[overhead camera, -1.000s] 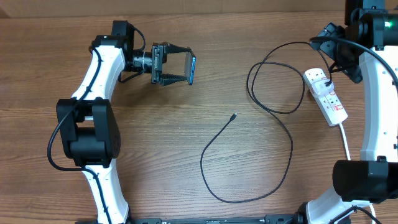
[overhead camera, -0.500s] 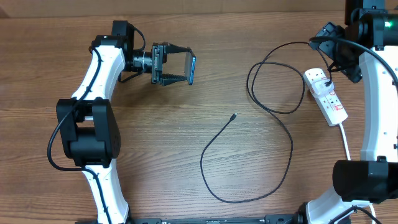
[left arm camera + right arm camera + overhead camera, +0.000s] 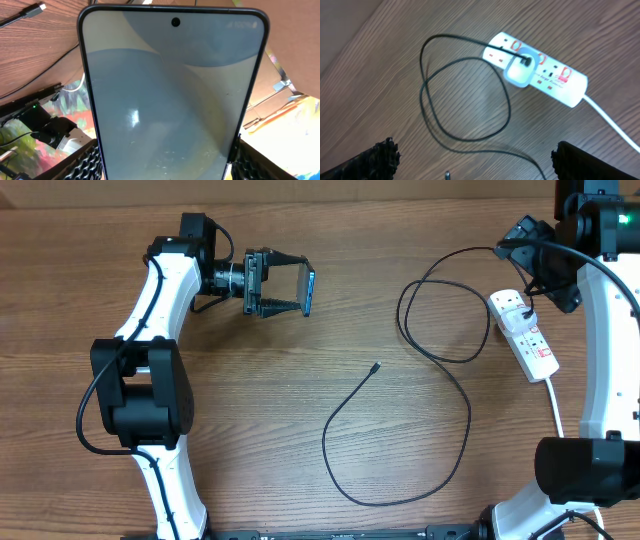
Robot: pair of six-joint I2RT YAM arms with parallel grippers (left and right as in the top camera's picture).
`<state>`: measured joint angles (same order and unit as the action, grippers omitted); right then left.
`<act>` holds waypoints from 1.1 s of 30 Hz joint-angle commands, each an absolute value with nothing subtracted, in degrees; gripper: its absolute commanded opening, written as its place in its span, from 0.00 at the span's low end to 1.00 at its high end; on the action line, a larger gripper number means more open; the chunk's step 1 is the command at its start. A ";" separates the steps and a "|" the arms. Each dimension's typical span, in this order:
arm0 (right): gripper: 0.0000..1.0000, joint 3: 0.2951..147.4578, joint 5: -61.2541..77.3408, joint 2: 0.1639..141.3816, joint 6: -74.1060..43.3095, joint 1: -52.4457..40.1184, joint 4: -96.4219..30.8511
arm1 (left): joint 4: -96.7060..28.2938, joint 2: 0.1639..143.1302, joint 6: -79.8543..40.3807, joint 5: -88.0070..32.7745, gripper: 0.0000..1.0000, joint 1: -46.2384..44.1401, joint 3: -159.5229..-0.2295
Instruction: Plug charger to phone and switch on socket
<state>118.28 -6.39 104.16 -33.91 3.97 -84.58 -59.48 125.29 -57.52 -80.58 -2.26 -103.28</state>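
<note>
My left gripper [image 3: 300, 290] is shut on the phone [image 3: 309, 291], holding it on edge above the table at the upper left. In the left wrist view the pale blue-grey screen of the phone [image 3: 172, 95] fills the frame between my fingers [image 3: 82, 162]. The charger's black cable [image 3: 468, 415] lies in loose loops mid-table, its connector tip [image 3: 376, 366] free on the wood, well right of and nearer than the phone. Its other end enters a pale adapter [image 3: 521, 70] seated in the white socket [image 3: 532, 345]. My right gripper [image 3: 545, 268] hangs open above the socket [image 3: 555, 82], empty.
The socket's thick white cord [image 3: 555, 405] runs toward the near right edge by the right arm's base. The cable's upper loop [image 3: 507, 107] lies just left of the socket. The left arm's base stands at the near left.
</note>
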 commanded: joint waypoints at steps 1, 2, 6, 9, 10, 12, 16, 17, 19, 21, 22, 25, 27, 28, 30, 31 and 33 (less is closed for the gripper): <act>1.00 119.22 0.54 104.18 -28.49 3.55 -83.77 | -59.27 125.34 -57.87 -84.03 0.66 -2.66 -104.95; 1.00 119.22 3.22 104.18 -25.91 3.33 -83.40 | -59.27 125.34 -57.87 -84.03 0.66 -2.66 -104.95; 1.00 119.22 15.81 104.18 -15.35 1.28 -81.89 | -59.27 125.34 -57.87 -83.70 0.66 -2.66 -104.95; 1.00 119.22 19.68 104.18 -13.41 -1.58 -80.05 | -59.22 125.34 -57.87 -83.59 0.66 -2.66 -104.95; 1.00 119.22 19.64 104.18 -13.39 -2.68 -79.44 | -59.22 125.34 -57.87 -83.59 0.66 -2.66 -104.95; 1.00 119.22 19.62 104.18 -12.71 -5.91 -77.95 | -59.24 125.34 -57.87 -83.61 0.66 -2.66 -104.95; 1.00 119.22 19.57 104.18 -11.49 -11.35 -75.66 | -59.22 125.36 -57.87 -83.59 0.66 -2.66 -104.95; 1.00 119.22 19.53 104.16 -11.49 -12.93 -74.74 | -59.22 125.34 -57.87 -83.59 0.66 -2.66 -104.95; 1.00 119.22 19.42 104.16 -11.51 -15.64 -73.17 | -59.24 125.34 -57.87 -83.59 0.66 -2.68 -104.95; 1.00 119.22 19.20 104.16 -11.62 -17.91 -71.81 | -59.24 125.34 -57.87 -83.59 0.66 -2.68 -104.95; 1.00 119.22 19.03 104.16 -11.75 -18.94 -71.18 | -59.22 125.34 -57.87 -83.59 0.66 -2.66 -104.95; 1.00 119.22 18.92 104.16 -11.73 -21.50 -70.02 | -59.22 125.36 -57.84 -83.42 0.66 -2.68 -104.95; 1.00 119.22 18.92 104.16 -11.77 -22.70 -69.65 | -59.02 125.34 -57.87 -83.37 0.66 -2.70 -104.95; 1.00 119.22 18.94 104.16 -11.97 -23.18 -69.49 | -58.87 125.34 -57.87 -83.37 0.66 -2.70 -104.95; 1.00 119.22 18.96 104.18 -12.47 -24.23 -69.41 | -58.43 125.36 -57.89 -83.40 0.66 -2.72 -104.95; 1.00 119.22 18.61 104.18 -13.34 -24.86 -69.43 | -58.43 125.34 -57.89 -83.40 0.66 -2.74 -104.95; 1.00 119.22 16.23 104.29 -16.84 -25.82 -69.30 | -58.41 125.36 -57.89 -83.40 0.66 -2.74 -104.95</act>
